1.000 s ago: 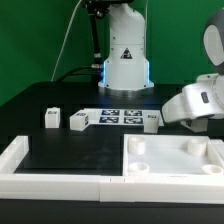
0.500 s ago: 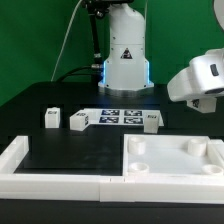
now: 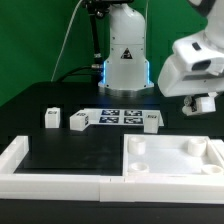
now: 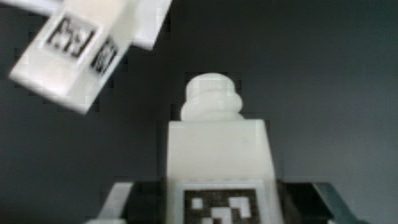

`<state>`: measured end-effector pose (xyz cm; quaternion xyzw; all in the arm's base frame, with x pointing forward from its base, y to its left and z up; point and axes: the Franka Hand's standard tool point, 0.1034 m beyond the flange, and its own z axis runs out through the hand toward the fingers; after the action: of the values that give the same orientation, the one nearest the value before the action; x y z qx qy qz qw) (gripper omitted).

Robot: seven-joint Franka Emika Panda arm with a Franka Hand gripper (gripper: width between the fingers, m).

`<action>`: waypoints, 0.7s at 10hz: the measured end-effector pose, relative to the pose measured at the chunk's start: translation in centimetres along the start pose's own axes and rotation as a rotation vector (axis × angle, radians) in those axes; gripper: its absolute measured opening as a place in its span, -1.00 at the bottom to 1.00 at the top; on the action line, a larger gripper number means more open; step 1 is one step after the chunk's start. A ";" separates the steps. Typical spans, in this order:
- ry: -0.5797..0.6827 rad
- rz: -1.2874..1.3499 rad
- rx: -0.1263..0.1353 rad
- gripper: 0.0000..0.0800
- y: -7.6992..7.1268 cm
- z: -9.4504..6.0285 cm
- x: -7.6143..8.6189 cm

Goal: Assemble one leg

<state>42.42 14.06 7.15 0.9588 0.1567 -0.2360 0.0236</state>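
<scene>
My gripper [image 3: 203, 103] hangs above the table at the exterior view's right, shut on a white leg [image 3: 205, 104]. In the wrist view the leg [image 4: 217, 150] sits between my two dark fingers [image 4: 121, 200], its marker tag facing the camera and its rounded peg end pointing away. Three more legs lie on the black table: two at the exterior view's left [image 3: 51, 117] [image 3: 80, 121] and one [image 3: 151, 121] beside the marker board [image 3: 120, 116]. The large white square panel [image 3: 170, 160] lies at the front right.
A white L-shaped border piece [image 3: 20, 158] lies at the front left. The robot base [image 3: 126, 60] stands behind the marker board. A blurred white piece with tags [image 4: 86, 50] shows beyond the held leg in the wrist view.
The arm has risen and swung toward the exterior view's left. The legs on the table have not moved.
</scene>
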 end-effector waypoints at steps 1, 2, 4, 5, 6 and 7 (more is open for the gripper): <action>0.064 0.007 -0.002 -0.28 0.6 -1.2 0.2; 0.155 -0.011 0.002 -0.28 1.1 -2.1 1.2; 0.389 -0.013 0.002 -0.28 1.4 -2.8 2.2; 0.493 -0.019 -0.002 -0.28 1.4 -2.7 2.2; 0.589 -0.021 -0.002 -0.28 1.3 -2.7 2.3; 0.641 -0.055 -0.013 -0.28 1.7 -2.8 2.6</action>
<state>46.34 13.50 8.40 0.9795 0.1833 0.0783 -0.0272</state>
